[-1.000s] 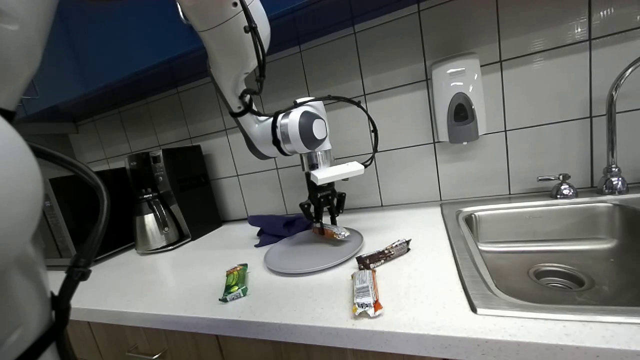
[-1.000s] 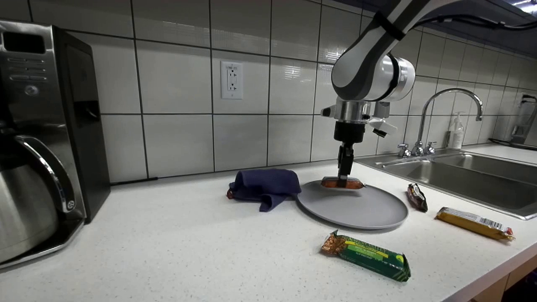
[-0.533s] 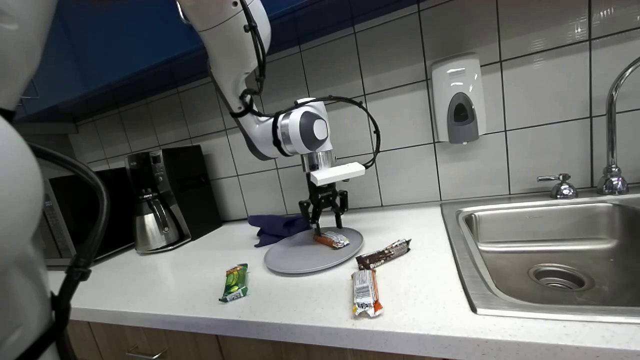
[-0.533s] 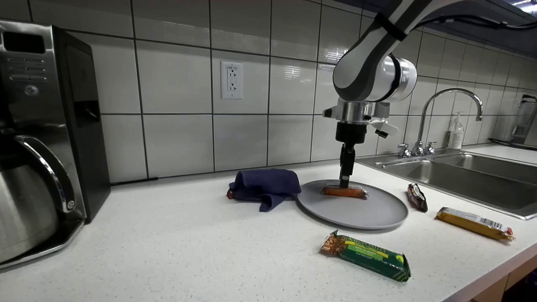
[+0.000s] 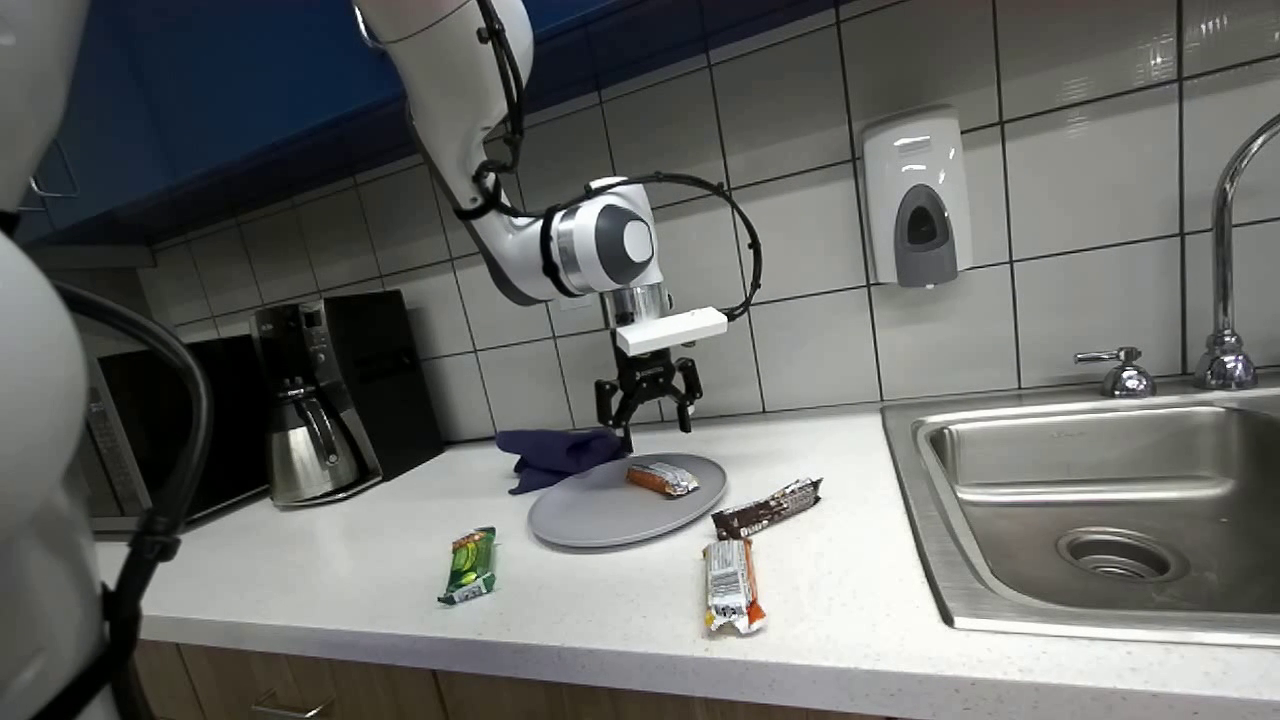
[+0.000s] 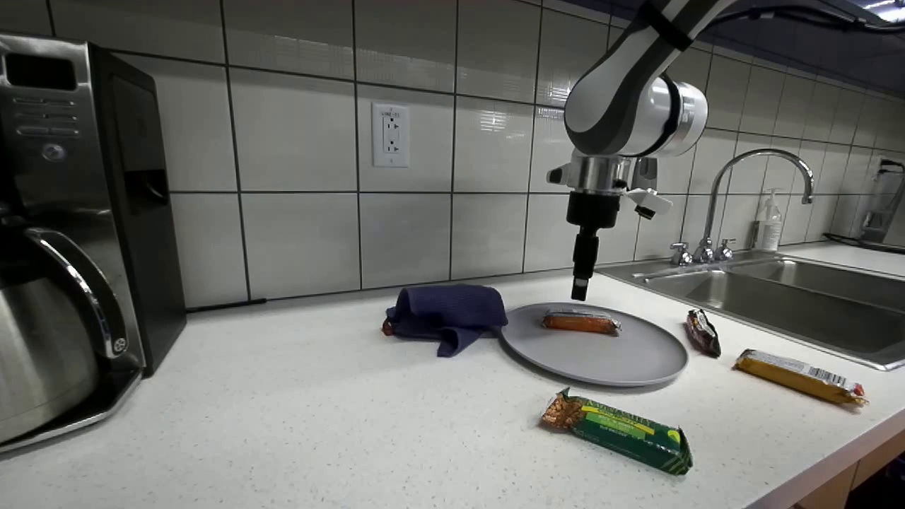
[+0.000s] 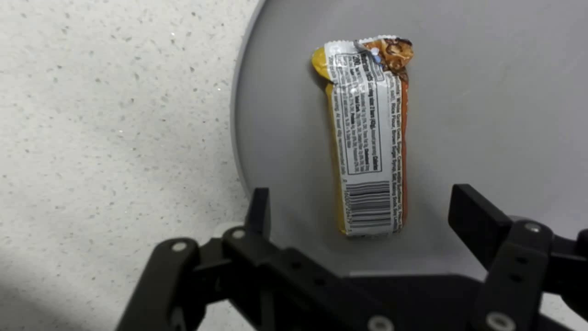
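Over the round grey plate, my gripper stands open with its fingers wide apart and nothing held. A snack bar in a white, yellow and orange wrapper lies flat on the plate, its barcode end toward the gripper in the wrist view. An exterior view shows a gap between the fingertips and that bar. Off the plate, on the counter, lie a green-wrapped bar, a brown-wrapped bar and an orange-and-white bar.
A crumpled dark blue cloth touches or nearly touches the plate's edge. To one side stands a coffee maker; a steel sink with a faucet is set into the counter on the opposite side. The tiled wall runs behind.
My gripper was around the snack bar just above the plate. Its fingers have spread and let go, the bar has settled on the plate, and the arm has risen.
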`<state>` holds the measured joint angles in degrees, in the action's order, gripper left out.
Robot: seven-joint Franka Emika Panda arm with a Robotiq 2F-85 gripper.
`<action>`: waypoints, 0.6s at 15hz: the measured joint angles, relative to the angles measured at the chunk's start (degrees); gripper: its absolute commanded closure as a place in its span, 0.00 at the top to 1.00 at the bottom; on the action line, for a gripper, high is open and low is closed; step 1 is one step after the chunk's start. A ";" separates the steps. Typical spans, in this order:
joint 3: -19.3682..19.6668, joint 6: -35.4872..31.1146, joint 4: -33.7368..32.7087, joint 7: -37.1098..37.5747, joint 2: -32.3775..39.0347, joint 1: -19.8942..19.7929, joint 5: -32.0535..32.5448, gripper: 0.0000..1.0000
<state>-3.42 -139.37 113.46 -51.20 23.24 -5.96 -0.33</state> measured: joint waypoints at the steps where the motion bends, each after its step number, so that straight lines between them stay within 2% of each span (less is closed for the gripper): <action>1: 0.17 0.03 0.14 0.98 -0.47 0.00 0.00 1.00; 9: 2.70 0.13 2.89 10.41 -5.05 -0.14 0.00 1.00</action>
<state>-0.72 -139.24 116.35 -40.80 18.20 -6.10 -0.33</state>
